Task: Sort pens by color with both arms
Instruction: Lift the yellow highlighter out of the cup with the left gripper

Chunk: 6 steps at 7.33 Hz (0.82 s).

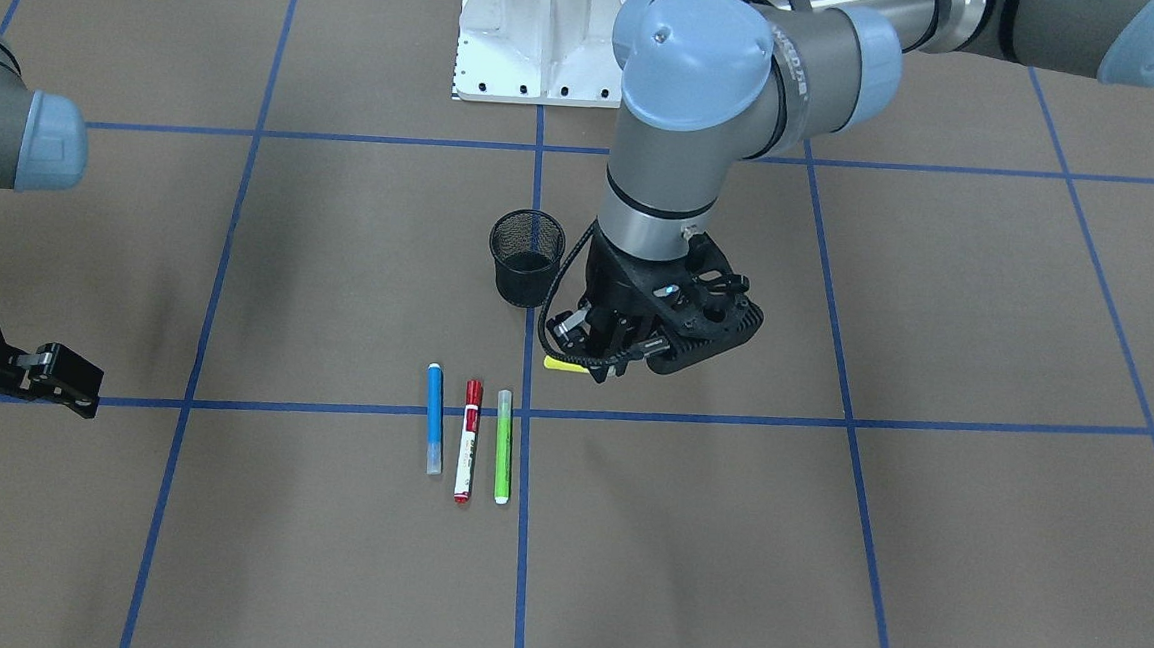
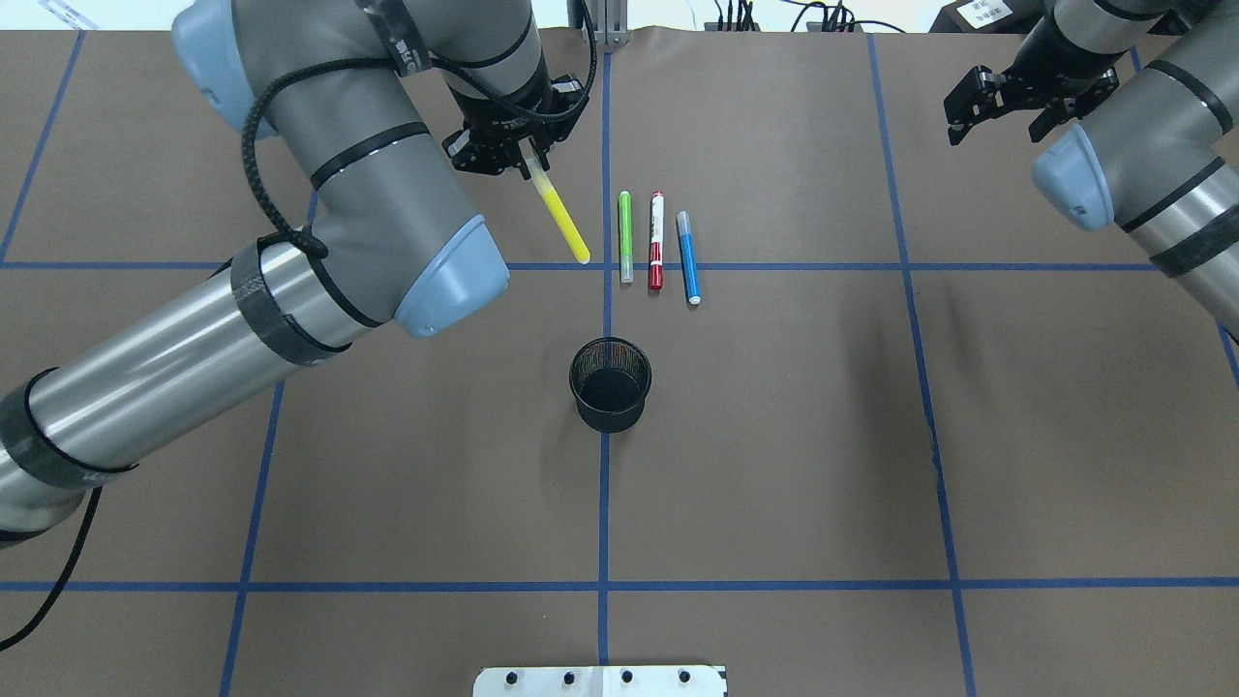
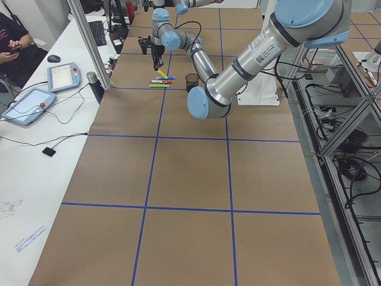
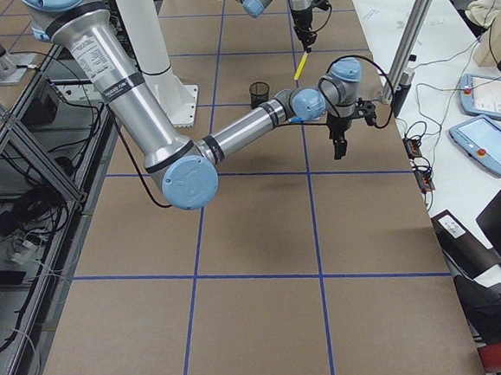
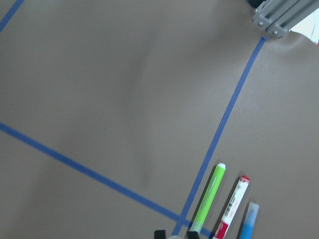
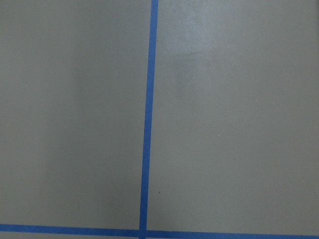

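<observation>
The yellow highlighter is clamped at its upper end in the left claw. It is held tilted, with its free end pointed toward 5 o'clock in the overhead view. That end does not touch the table. Just beside it, at 3 o'clock, the green pen, the red-capped pen and the blue pen are laid side by side, not touching, across a blue tape line. A black mesh cup is stood upright at 6 o'clock from them. The right claw is seen well apart at 2 o'clock, with its fingers spread and nothing between them.
</observation>
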Each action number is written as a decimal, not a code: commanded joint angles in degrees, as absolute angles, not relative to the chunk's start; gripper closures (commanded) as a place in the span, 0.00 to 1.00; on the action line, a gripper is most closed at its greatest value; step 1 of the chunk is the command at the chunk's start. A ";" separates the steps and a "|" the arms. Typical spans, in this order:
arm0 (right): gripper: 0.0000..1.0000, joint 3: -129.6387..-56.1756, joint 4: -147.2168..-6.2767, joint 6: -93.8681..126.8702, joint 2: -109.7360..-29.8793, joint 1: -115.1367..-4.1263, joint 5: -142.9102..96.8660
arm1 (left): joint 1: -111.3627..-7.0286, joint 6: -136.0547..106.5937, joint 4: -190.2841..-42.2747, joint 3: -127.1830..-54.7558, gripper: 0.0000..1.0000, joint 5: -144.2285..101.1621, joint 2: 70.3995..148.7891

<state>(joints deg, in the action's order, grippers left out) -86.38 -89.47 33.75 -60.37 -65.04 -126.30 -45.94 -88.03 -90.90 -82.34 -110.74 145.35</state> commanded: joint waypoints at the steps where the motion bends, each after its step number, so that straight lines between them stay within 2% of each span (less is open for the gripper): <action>1: 0.02 -86.31 -89.47 33.75 -60.29 -65.04 -126.30 | -47.11 -89.64 -93.69 -79.20 0.86 -107.69 145.81; 4: 0.02 -86.31 -89.47 33.75 -60.64 -64.95 -126.30 | -46.76 -105.61 -104.99 -70.86 0.85 -103.73 148.18; 6: 0.02 -86.31 -89.47 33.75 -60.64 -64.95 -126.30 | -46.32 -112.04 -108.36 -68.65 0.85 -100.29 148.27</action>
